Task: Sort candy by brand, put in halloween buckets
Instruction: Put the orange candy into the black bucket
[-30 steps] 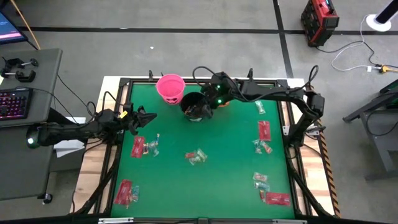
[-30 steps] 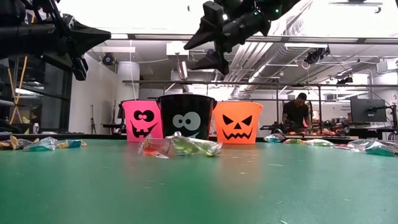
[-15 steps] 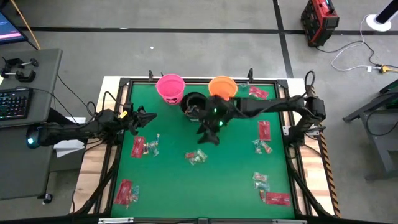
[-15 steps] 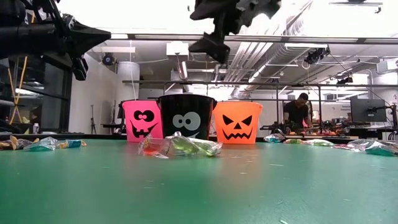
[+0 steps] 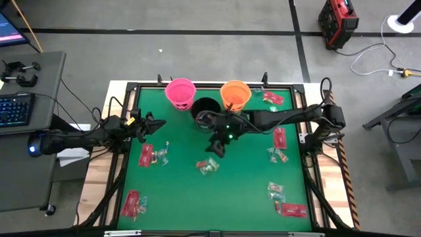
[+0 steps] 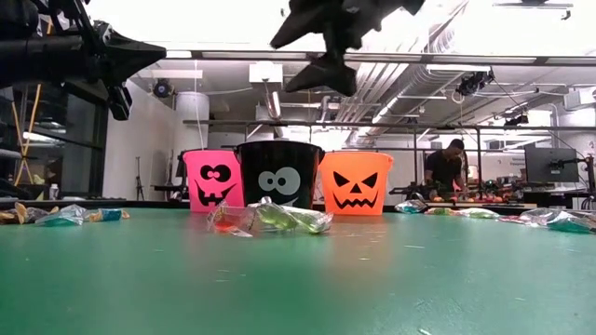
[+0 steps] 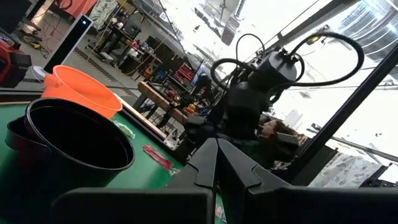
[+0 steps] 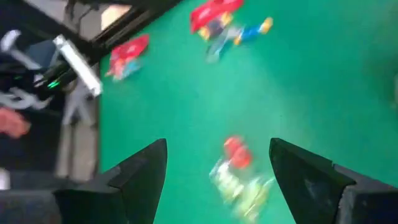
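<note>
**Op A:** Starting from the near edge of my overhead screen: I see candy at the bottom, one red-packet cluster [image 5: 132, 203] at lower left and another [image 5: 287, 204] at lower right. What do you have mid-table?

**Op B:** In the middle of the green table [image 5: 243, 197] lies a small candy heap [image 5: 208, 166], clear and green wrappers with a red bit. My right gripper [image 5: 218, 146] hangs just above and to the right of it in the overhead frame, fingers spread wide with nothing between them. In its wrist picture that heap [image 8: 239, 177] sits between the two dark fingers [image 8: 140, 171], low in the frame, and it is blurred.

**Op A:** In the level view I see the same gripper [image 6: 317, 51] at the top centre, high over the heap [image 6: 270, 220], clearly not touching it. And the left?

**Op B:** The left gripper [image 5: 153, 124] waits at the table's left side, fingers pressed together, empty. A red packet with small pieces [image 5: 152, 155] lies just below it in the overhead frame.

**Op A:** Farther back, the buckets stand in a row at the top of the table: pink bucket [image 5: 180, 93], black bucket [image 5: 206, 110], orange bucket [image 5: 235, 94]. The black one sits slightly nearer than the others.

**Op B:** More candy lies to the right: one red packet [image 5: 279, 137] on the right side, another [image 5: 272, 98] beside the orange bucket.
</note>
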Robot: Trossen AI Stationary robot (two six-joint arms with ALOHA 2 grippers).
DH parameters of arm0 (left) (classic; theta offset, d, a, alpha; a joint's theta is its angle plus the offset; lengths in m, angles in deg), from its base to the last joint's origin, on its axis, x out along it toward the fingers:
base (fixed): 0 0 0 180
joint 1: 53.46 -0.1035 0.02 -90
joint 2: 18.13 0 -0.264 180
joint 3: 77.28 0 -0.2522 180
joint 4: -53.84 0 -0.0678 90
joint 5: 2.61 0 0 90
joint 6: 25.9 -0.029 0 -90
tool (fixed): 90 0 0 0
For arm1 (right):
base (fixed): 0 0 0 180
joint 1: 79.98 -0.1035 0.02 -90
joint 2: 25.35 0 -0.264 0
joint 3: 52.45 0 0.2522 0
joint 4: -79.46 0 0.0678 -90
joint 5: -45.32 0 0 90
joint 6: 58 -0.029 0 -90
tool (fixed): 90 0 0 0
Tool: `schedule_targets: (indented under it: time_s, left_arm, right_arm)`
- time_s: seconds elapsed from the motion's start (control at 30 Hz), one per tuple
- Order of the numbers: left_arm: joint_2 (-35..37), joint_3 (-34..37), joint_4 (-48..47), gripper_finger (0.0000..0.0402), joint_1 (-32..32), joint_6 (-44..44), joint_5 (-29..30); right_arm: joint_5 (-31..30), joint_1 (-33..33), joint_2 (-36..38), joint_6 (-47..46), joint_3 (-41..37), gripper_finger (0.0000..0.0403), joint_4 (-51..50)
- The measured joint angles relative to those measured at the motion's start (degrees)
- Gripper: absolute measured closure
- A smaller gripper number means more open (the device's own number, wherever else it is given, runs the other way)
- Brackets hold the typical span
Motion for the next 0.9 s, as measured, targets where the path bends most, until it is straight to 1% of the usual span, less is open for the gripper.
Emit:
schedule_targets:
  time_s: [0.1, 0.2, 0.4, 0.57, 0.63, 0.7, 0.8, 0.9]
  left_arm:
    - [0.01, 0.00, -0.02, 0.0401, 0.00, 0.00, 0.00]
    - [0.01, 0.00, 0.00, 0.0402, -0.02, 0.00, 0.00]
    - [0.01, 0.00, 0.57, 0.0402, -0.02, 0.15, 0.04]
    - [-0.01, 0.00, 0.80, 0.0402, 0.01, 0.78, 0.82]
    - [0.01, 0.01, 1.49, 0.0401, 0.02, 3.33, 4.33]
    - [-0.25, 0.00, 3.42, 0.0401, -0.02, 6.44, 7.64]
    - [-1.34, -1.21, 6.50, 0.0397, 0.06, 6.72, 7.58]
    - [-5.10, -7.18, 5.20, 0.0381, 0.73, 4.96, 6.17]
  right_arm:
    - [2.49, -1.31, 0.89, 0.35, 0.00, 0.0128, -6.08]
    - [2.50, -2.96, 1.75, 3.07, 0.00, 0.0128, -14.07]
    - [-1.43, -7.83, 2.93, 7.39, 0.00, 0.0128, -31.50]
    - [-4.70, -14.36, 3.11, 7.50, -0.95, 0.0128, -38.23]
    - [-4.70, -17.28, 4.39, 6.33, -4.56, 0.0128, -39.69]
    - [-4.13, -20.13, 7.26, 2.36, -10.65, 0.0128, -39.62]
    - [-3.66, -23.92, 14.31, -7.51, -21.07, 0.0128, -35.87]
    - [-3.63, -26.30, 21.76, -19.01, -29.85, 0.0128, -29.61]
